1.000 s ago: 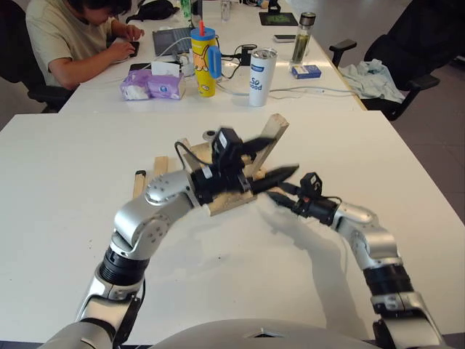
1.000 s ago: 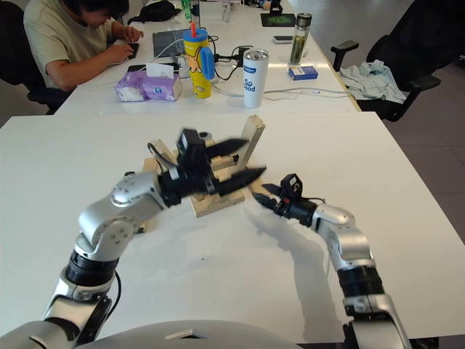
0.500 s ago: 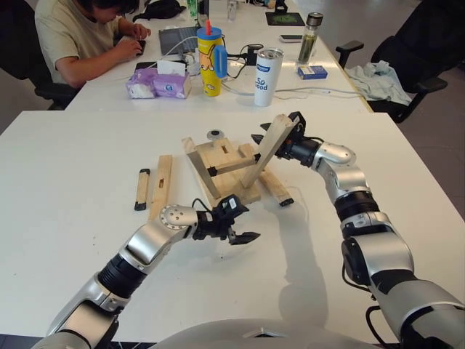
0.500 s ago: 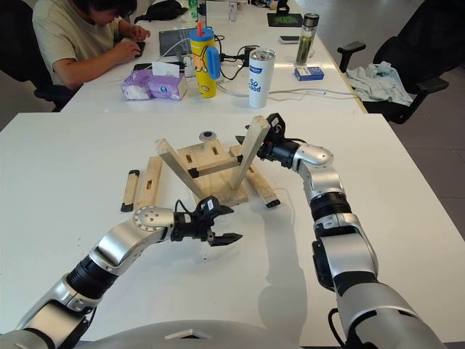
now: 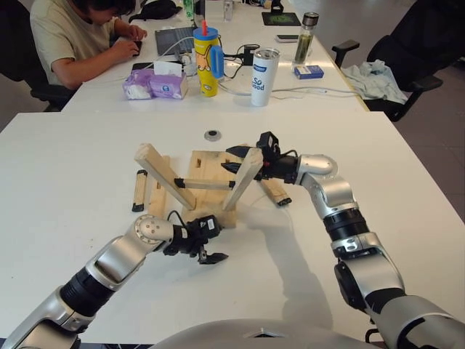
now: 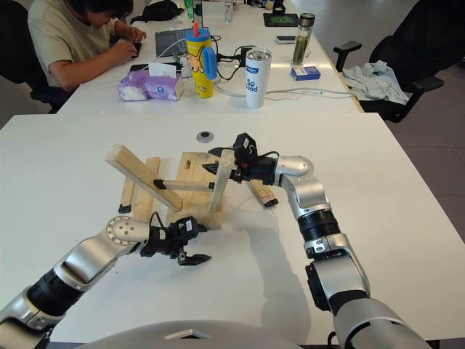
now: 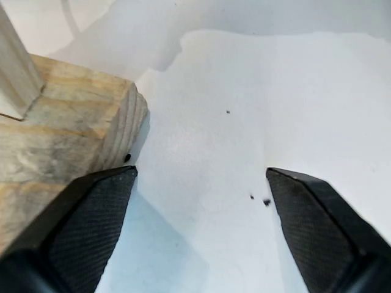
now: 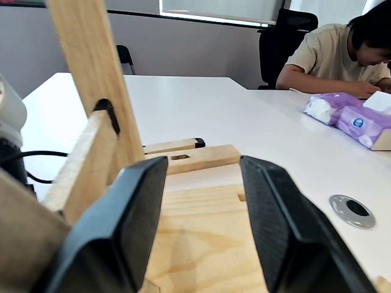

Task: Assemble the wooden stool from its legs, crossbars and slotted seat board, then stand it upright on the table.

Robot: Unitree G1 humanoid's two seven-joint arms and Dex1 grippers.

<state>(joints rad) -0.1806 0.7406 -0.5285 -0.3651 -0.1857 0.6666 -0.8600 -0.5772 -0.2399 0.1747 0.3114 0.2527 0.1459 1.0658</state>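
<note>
The slotted seat board (image 5: 206,164) lies flat mid-table. Two legs rise tilted from it, the left leg (image 5: 163,175) and the right leg (image 5: 243,179), joined by a crossbar (image 5: 204,184). My right gripper (image 5: 229,158) is open at the top of the right leg, beside it, not closed on it. In the right wrist view its fingers (image 8: 140,226) hover above the board (image 8: 195,244). My left gripper (image 5: 210,252) rests open on the table by the board's near edge. The left wrist view shows the board's corner (image 7: 61,128) next to one finger (image 7: 79,226).
A loose wooden slat (image 5: 157,194) and a black-tipped bar (image 5: 139,190) lie left of the board. Another leg (image 5: 276,192) lies to its right. A cable grommet (image 5: 212,135) sits behind. Cups (image 5: 261,67) and tissue packs (image 5: 152,84) stand on the far table.
The leg-and-crossbar frame has tipped to the left and toward me. My right gripper came left with the right leg's top. My left gripper shifted slightly left and nearer.
</note>
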